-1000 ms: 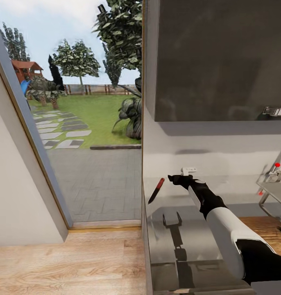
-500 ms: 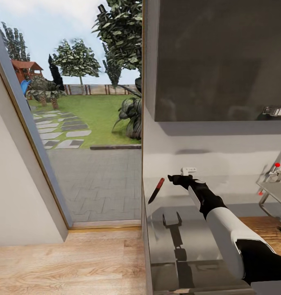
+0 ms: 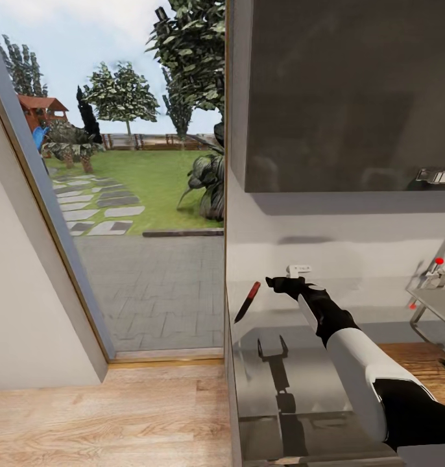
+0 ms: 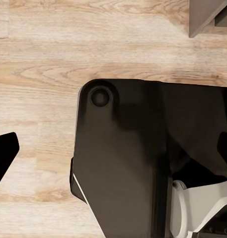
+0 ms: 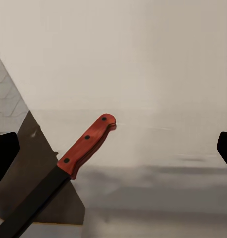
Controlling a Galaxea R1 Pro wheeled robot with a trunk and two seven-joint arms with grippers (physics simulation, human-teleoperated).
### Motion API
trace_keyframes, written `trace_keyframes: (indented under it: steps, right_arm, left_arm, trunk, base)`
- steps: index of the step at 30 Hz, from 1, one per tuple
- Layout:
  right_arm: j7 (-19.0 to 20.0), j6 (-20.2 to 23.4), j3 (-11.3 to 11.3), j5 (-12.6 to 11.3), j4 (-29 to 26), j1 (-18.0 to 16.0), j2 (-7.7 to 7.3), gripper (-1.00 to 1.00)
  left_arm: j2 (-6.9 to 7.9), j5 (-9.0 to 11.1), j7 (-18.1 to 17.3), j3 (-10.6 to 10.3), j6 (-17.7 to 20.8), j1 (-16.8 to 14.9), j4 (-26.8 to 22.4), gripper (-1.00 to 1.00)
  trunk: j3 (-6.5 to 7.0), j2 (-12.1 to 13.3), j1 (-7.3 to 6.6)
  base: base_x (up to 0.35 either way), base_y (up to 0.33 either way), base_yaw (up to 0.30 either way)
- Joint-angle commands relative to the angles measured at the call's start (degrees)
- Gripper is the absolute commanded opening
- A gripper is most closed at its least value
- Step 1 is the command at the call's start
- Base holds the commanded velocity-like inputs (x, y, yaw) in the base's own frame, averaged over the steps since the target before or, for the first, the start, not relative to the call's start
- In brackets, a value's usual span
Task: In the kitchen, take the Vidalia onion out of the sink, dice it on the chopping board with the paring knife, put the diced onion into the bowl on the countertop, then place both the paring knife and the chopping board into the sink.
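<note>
The paring knife [image 3: 247,301], red handle and dark blade, lies at the far left end of the grey countertop [image 3: 294,370], its blade tip at the counter's edge. My right gripper [image 3: 275,282] hovers just right of the handle, open. The right wrist view shows the knife [image 5: 86,144] ahead between the wide-spread fingertips [image 5: 4,153]. The brown chopping board [image 3: 420,363] lies at the right beside my right forearm. A metal rack with red tips stands at the right edge. My left gripper [image 4: 113,153] hangs open over my dark base. Onion and bowl are out of view.
A dark wall cabinet [image 3: 352,91] hangs above the countertop. Left of the counter's end a tall glass door [image 3: 138,214] looks onto a paved yard and garden. Wooden floor [image 3: 106,415] runs below, also under the base [image 4: 123,163] in the left wrist view.
</note>
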Motion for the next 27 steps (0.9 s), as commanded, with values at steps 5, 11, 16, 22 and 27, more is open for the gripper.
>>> trace_keyframes:
  steps: [5, 11, 16, 22, 27]
  right_arm:
    - [0.3, 0.3, -0.3, 0.2, -0.1, 0.0, 0.06, 1.0]
    - [0.3, 0.3, -0.3, 0.2, -0.1, 0.0, 0.06, 1.0]
    - [0.3, 0.3, -0.3, 0.2, -0.1, 0.0, 0.06, 1.0]
    - [0.3, 0.4, -0.3, 0.2, -0.1, 0.0, 0.11, 1.0]
    - [0.3, 0.4, -0.3, 0.2, 0.0, 0.0, 0.14, 1.0]
  left_arm:
    - [-0.02, 0.3, 0.0, 0.0, 0.0, 0.0, -0.1, 1.0]
    - [-0.02, 0.2, 0.0, 0.0, 0.0, 0.0, -0.1, 1.0]
    - [-0.02, 0.2, 0.0, 0.0, 0.0, 0.0, -0.1, 1.0]
    - [-0.02, 0.2, 0.1, 0.0, 0.0, 0.0, -0.1, 1.0]
    - [-0.02, 0.2, 0.1, 0.0, 0.0, 0.0, -0.1, 1.0]
  trunk:
    - [-0.12, -0.1, 0.04]
    - [-0.12, -0.1, 0.04]
    - [-0.12, -0.1, 0.04]
    - [-0.36, -0.1, 0.04]
    - [-0.67, -0.1, 0.04]
  base:
    - [0.0, 0.0, 0.0]
    - [0.025, 0.0, 0.0]
    - [0.136, -0.019, 0.0]
    - [0.153, -0.068, 0.048]
    - [0.015, -0.006, 0.109]
